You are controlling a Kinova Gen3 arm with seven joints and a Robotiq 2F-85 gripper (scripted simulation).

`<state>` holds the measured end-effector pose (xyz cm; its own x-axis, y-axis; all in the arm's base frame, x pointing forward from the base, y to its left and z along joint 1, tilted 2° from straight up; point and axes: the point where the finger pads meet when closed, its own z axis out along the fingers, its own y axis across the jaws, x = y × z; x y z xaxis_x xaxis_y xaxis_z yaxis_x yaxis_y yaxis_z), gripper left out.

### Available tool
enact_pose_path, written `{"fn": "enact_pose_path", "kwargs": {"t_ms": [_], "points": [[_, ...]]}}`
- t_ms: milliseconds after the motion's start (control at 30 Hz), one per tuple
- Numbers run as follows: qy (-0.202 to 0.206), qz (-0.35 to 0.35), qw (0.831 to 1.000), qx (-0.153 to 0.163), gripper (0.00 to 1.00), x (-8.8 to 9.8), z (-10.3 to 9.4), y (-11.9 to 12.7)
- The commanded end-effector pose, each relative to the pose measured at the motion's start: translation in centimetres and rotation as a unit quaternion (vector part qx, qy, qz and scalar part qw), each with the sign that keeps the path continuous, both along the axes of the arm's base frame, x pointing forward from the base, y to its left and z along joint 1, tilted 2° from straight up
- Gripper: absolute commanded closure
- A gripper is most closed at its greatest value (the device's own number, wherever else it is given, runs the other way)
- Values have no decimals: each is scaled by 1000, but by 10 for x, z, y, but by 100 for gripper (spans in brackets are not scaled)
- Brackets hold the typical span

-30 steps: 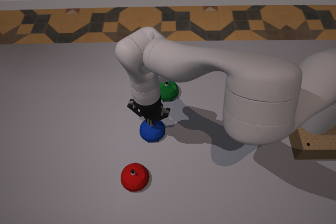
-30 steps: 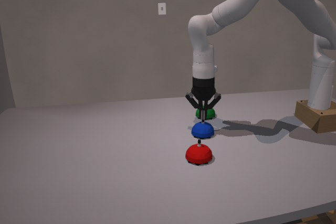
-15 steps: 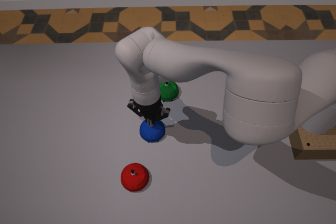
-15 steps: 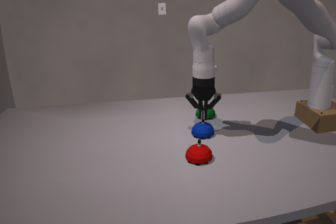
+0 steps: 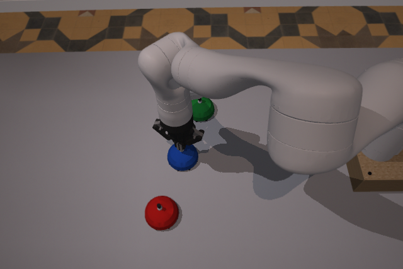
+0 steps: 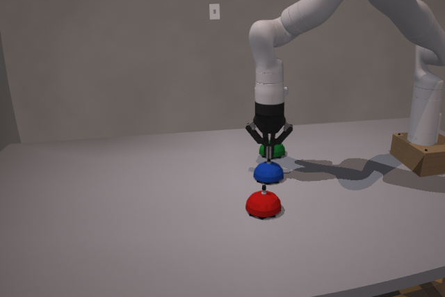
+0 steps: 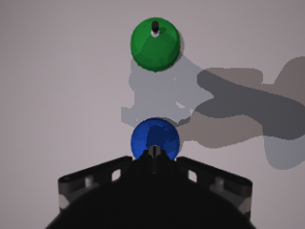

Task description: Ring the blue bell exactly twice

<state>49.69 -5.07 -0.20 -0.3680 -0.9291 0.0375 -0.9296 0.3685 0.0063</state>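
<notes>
A: Where is the tool (image 6: 268, 158)?

B: Pointing straight down, fingers pressed fully together with nothing between them. The tips sit at the crown of the blue bell (image 6: 268, 172), right where its button is. Whether the button is pushed down, I cannot tell; the fingertips cover it.

A: And the bell itself?

B: On the grey worktop (image 6: 125, 196), the middle one of three in a line. The green bell (image 7: 155, 44) is beyond it, well apart, its button standing up. The red bell (image 6: 263, 204) is on the other side, button also up.
</notes>
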Motion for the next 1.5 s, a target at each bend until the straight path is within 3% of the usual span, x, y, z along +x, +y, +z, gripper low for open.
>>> {"fn": "enact_pose_path", "kwargs": {"t_ms": [0,1467], "points": [[0,0,1000,-1,100,0,-1,-1],[0,0,1000,-1,100,-1,4,-1]]}}
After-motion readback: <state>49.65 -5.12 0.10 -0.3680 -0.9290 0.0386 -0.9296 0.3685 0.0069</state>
